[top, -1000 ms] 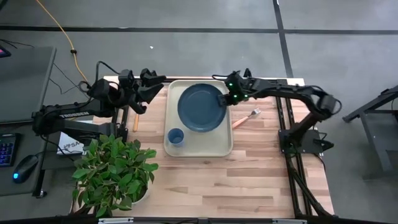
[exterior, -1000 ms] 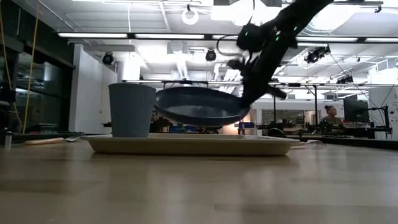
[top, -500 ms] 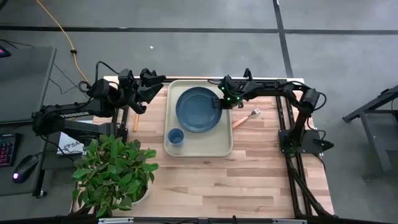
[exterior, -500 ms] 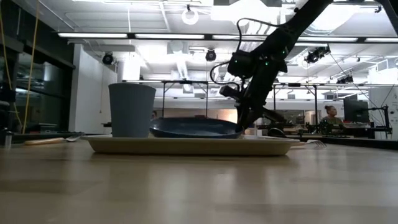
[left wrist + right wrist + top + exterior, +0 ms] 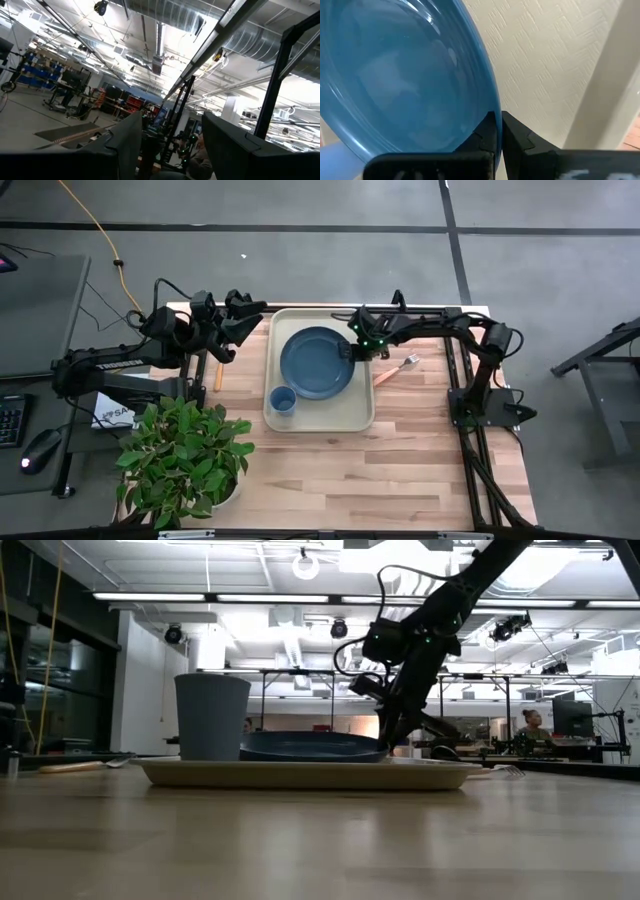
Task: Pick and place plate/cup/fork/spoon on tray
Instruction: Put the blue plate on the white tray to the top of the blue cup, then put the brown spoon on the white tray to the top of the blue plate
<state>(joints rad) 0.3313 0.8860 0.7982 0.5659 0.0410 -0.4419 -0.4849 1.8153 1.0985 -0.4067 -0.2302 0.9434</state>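
The dark-blue plate (image 5: 317, 362) lies flat on the far half of the cream tray (image 5: 350, 420); it also shows in the low view (image 5: 312, 746). The small blue cup (image 5: 282, 399) stands on the tray's near left part. My right gripper (image 5: 352, 350) is shut on the plate's right rim. The fork (image 5: 396, 369) lies on the table right of the tray. The spoon's orange handle (image 5: 218, 373) lies on the table left of the tray, below my left gripper (image 5: 243, 320), which is open, empty and raised. My right gripper pinches the plate's rim (image 5: 491, 114) at its right edge, one finger (image 5: 482, 136) on the inner side and one (image 5: 520, 137) on the outer side. The fingers come from the table's right, slanting down. The plate rests flat on the tray.
A potted plant (image 5: 185, 455) stands at the table's near left corner. Bare wooden table (image 5: 400, 470) lies near of the tray. The right arm's base and frame (image 5: 485, 395) stand at the table's right edge.
My right gripper has gone down and a little toward the table's left edge with the plate. The plate, tilted and lifted a second ago, now lies flat on the tray.
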